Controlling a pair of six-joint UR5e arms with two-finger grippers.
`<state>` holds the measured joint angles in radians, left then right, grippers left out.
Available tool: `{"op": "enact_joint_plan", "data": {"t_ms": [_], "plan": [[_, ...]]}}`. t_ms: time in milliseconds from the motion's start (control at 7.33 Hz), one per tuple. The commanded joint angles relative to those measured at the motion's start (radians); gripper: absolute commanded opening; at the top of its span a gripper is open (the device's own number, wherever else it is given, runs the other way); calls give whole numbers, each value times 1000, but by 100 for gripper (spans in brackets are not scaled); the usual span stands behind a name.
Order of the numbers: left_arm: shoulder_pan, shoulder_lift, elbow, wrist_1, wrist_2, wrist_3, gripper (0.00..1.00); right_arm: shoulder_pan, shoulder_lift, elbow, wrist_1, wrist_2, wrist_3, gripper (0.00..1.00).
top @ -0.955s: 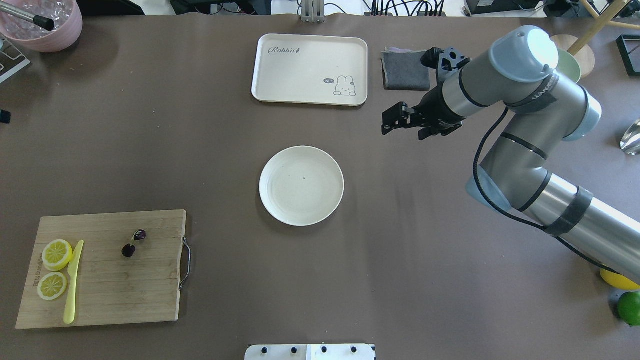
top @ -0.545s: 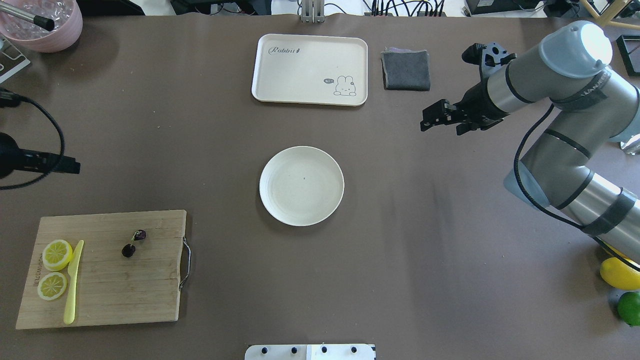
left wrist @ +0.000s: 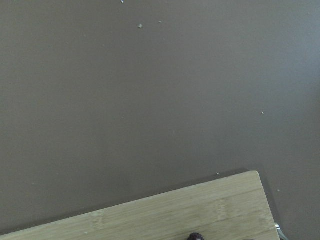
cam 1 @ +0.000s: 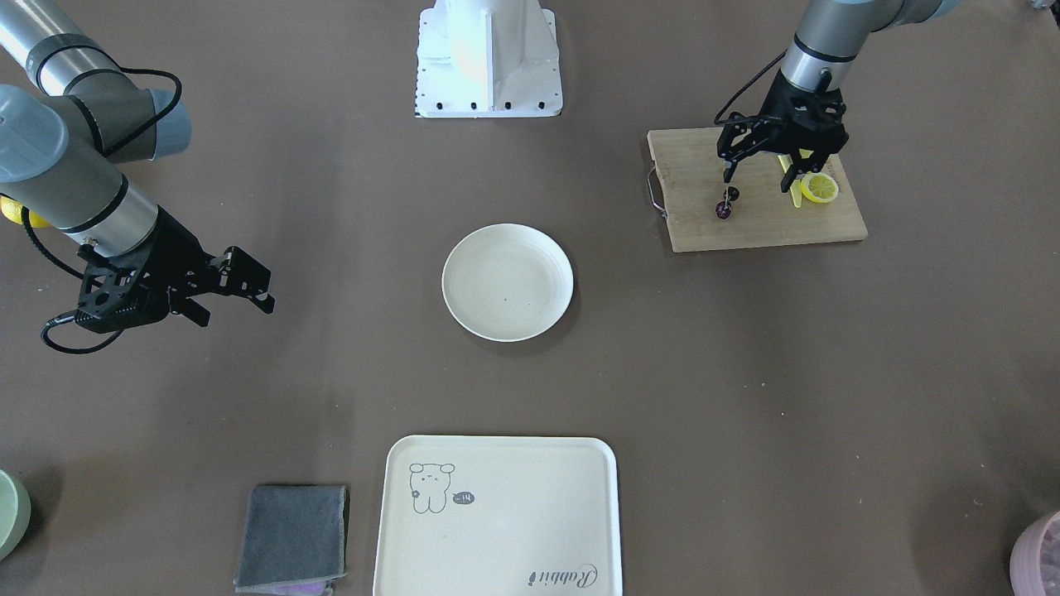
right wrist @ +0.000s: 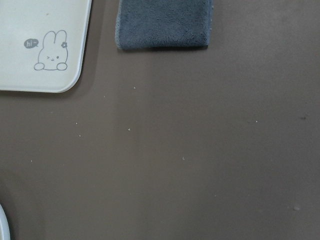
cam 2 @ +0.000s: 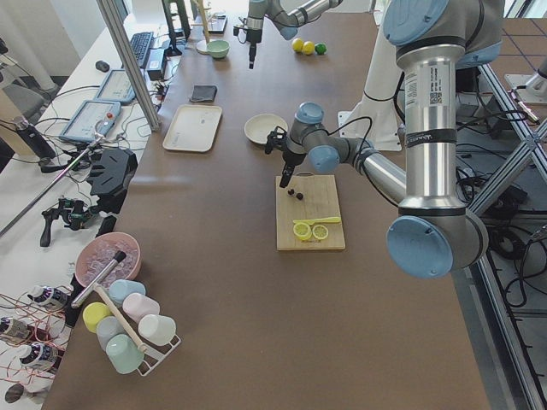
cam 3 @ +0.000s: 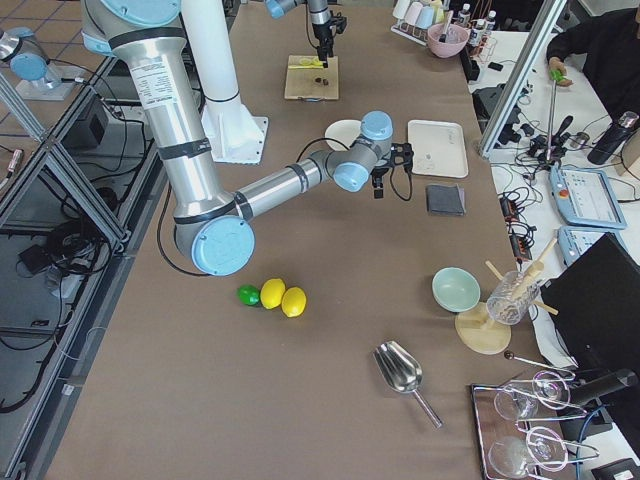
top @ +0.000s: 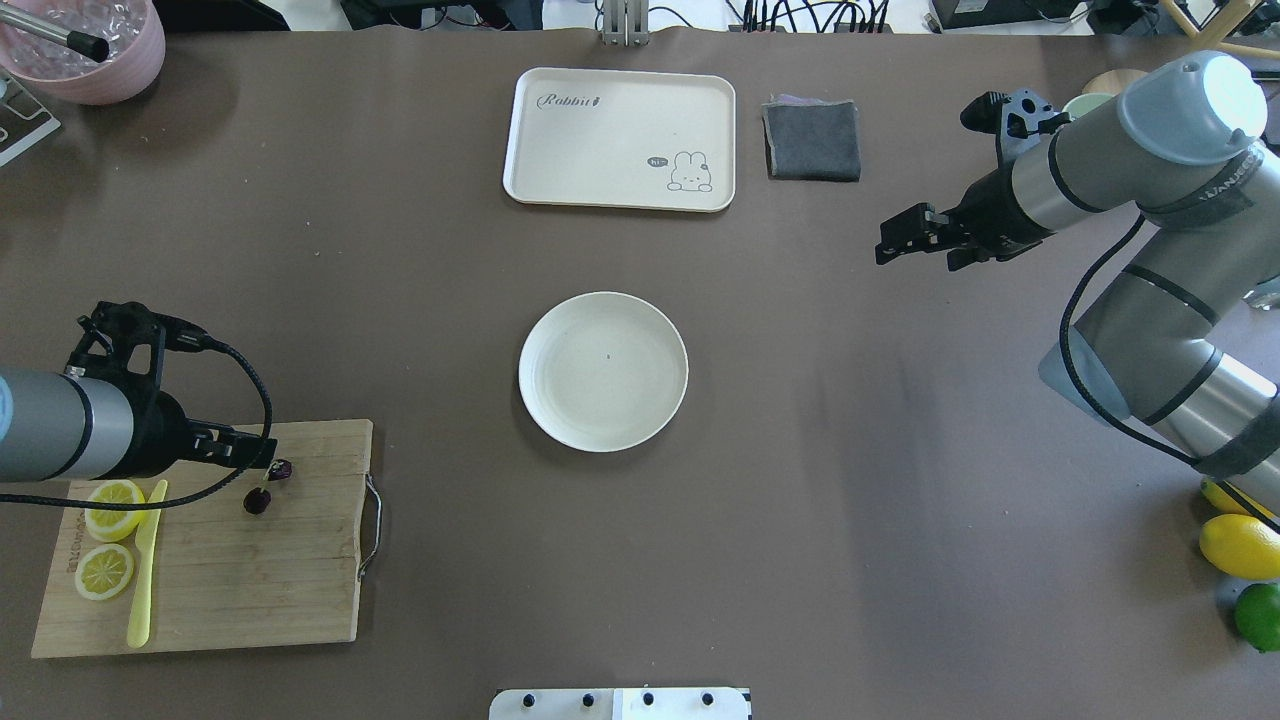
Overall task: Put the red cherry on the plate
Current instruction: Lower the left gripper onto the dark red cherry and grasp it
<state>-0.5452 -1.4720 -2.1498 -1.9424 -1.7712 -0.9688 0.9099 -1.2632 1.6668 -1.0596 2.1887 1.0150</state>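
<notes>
The red cherry (top: 268, 486), a tiny dark pair joined by stems, lies on the wooden cutting board (top: 250, 580). In the front view the cherry (cam 1: 727, 204) sits just below one finger of my left gripper (cam 1: 756, 182). That gripper is open and hangs over the board, nothing between its fingers. From overhead the left gripper (top: 255, 455) ends right beside the cherry. The round cream plate (top: 603, 371) stands bare mid-table, well right of the board. My right gripper (top: 915, 250) is open, empty and raised far to the right of the plate.
Two lemon slices (top: 112, 510) and a yellow knife (top: 146, 570) share the board's left side. A cream rabbit tray (top: 620, 138) and a grey cloth (top: 812, 140) lie at the back. Whole lemons and a lime (top: 1255, 610) sit at the right edge, a pink bowl (top: 90, 50) back left.
My left arm has come in from the left and moved down over the board to the cherry. My right arm has drawn back to the right, away from the plate.
</notes>
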Motion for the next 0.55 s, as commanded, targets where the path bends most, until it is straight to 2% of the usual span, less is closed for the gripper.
{"op": "enact_joint_plan", "data": {"t_ms": [0,409], "plan": [[43,-17,25,0,4,5,76,-5,-2,-1,0,-20,1,100],[50,-22,70,-1,4,10,76,-11,-4,-2,0,-30,0,100]]}}
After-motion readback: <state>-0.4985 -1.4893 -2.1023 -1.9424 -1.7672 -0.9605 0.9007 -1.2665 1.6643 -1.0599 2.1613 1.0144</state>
